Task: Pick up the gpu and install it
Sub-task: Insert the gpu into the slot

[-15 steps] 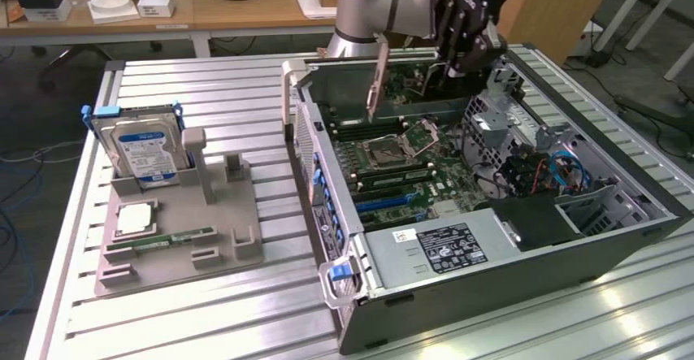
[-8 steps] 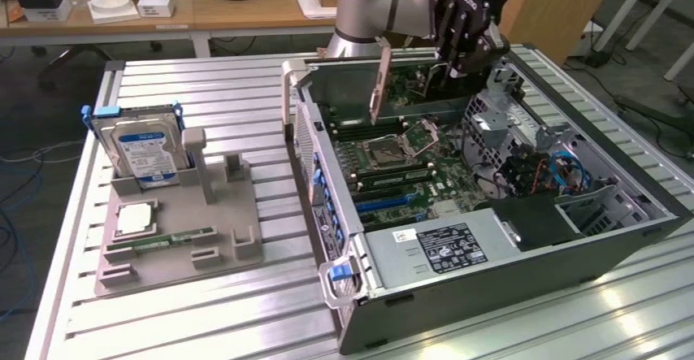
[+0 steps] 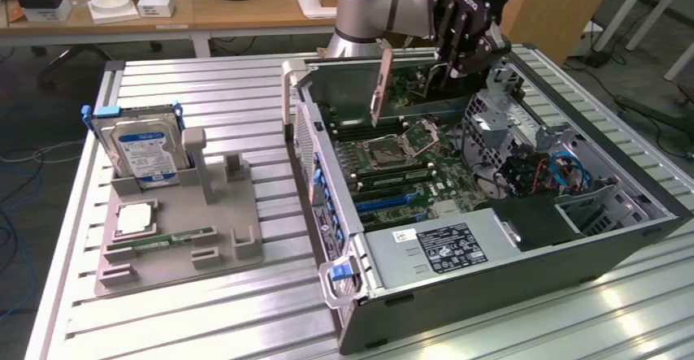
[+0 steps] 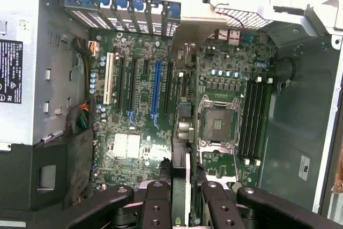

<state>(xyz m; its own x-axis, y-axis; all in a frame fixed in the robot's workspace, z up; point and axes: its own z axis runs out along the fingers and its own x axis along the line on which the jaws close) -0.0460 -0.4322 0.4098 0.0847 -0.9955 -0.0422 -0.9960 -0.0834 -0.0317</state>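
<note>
gripper [image 3: 464, 58] closed narrow on the gpu [image 3: 382, 84], fingers [image 4: 155, 202] pinching its upper edge. card hung edge-down, bracket end toward the rear wall of the open computer case [image 3: 607, 238]. held above the motherboard [image 4: 134, 105], clear of the slots, near the far edge of the table [image 3: 195, 311].
</note>
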